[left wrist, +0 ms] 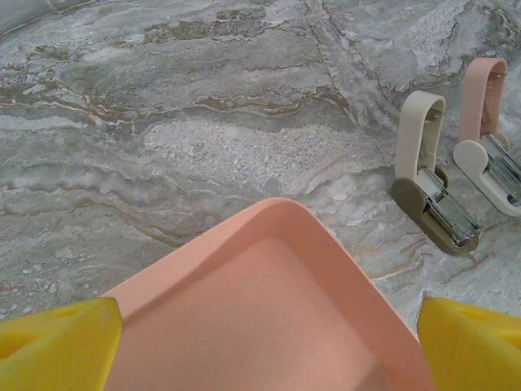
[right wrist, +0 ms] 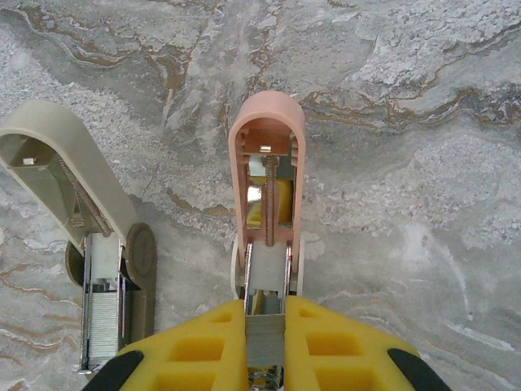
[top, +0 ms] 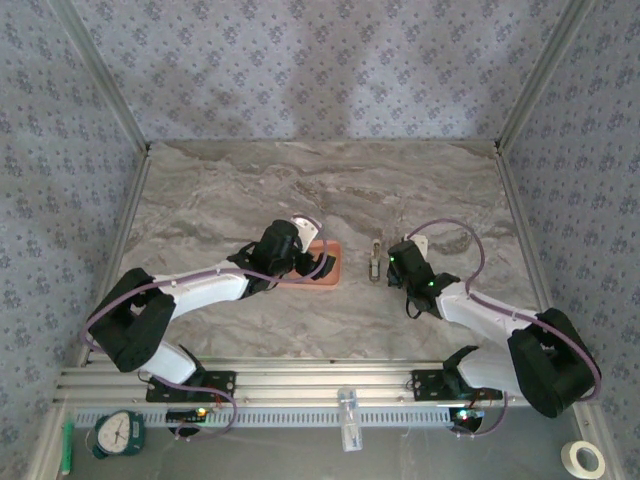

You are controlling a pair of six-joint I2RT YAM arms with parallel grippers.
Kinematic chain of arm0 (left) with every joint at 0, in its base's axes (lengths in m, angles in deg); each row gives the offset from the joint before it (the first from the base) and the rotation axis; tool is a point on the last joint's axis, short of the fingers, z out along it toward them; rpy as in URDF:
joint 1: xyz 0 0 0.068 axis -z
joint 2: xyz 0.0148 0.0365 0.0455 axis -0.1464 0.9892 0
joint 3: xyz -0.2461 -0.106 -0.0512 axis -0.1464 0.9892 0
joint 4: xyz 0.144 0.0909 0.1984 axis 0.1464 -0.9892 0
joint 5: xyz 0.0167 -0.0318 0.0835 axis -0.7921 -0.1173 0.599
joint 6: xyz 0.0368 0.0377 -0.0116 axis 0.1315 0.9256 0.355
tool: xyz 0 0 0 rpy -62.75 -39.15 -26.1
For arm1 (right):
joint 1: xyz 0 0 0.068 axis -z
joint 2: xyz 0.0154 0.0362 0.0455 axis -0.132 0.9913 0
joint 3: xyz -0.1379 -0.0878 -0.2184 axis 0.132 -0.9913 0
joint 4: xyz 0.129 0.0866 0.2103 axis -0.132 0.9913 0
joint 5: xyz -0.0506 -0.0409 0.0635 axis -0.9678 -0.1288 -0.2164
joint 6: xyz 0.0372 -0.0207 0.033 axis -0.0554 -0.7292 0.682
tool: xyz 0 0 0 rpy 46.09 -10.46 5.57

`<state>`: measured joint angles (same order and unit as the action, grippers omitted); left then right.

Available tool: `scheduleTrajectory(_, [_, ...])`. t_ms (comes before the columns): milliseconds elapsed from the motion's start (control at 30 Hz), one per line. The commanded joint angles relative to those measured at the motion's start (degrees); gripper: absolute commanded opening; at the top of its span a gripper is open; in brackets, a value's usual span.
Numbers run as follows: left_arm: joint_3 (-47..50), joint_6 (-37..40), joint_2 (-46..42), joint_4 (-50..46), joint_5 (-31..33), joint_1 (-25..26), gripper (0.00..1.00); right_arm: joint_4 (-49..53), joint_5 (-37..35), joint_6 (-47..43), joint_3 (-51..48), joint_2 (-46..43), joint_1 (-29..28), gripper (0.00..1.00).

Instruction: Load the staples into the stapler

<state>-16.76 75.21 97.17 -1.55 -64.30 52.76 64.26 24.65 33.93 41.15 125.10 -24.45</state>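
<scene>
My right gripper (right wrist: 264, 346) is shut on the staples (right wrist: 264, 336), a short grey strip pinched between the yellow fingers (right wrist: 195, 350). Just past the fingertips lies the stapler (right wrist: 267, 155), pink and white, with its lid swung up and back and its spring and grey metal channel (right wrist: 267, 273) bared. The strip hangs in line with the near end of that channel. The stapler (left wrist: 486, 122) lies at the far right in the left wrist view. My left gripper (left wrist: 264, 350) stands open over a salmon-pink tray (left wrist: 326, 261), nothing between its fingers. From above, both grippers (top: 303, 262) (top: 395, 262) flank the table's middle.
A second stapler (right wrist: 89, 212), beige with an olive base, lies open just left of the pink one, a row of staples in its channel. It also appears in the left wrist view (left wrist: 427, 187). A tape roll (top: 585, 458), a dial timer (top: 120, 432) and a green pen (top: 67, 445) lie below the front rail.
</scene>
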Motion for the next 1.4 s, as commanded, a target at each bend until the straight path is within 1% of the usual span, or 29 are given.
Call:
scheduleTrajectory(0, [-1.2, 0.58, 0.02, 0.12, -0.55, -0.22, 0.94, -0.07, 0.36, 0.63, -0.65, 0.75, -0.39, 0.16])
scheduleTrajectory(800, [-1.84, 1.27, 0.19, -0.22, -0.49, -0.22, 0.94, -0.44, 0.73, 1.16, -0.74, 3.67, -0.7, 0.16])
scheduleTrajectory(1367, [-1.47, 1.66, -0.08, -0.62, -0.14, -0.23, 0.94, 2.34, -0.15, 0.99, -0.57, 2.9, -1.69, 0.15])
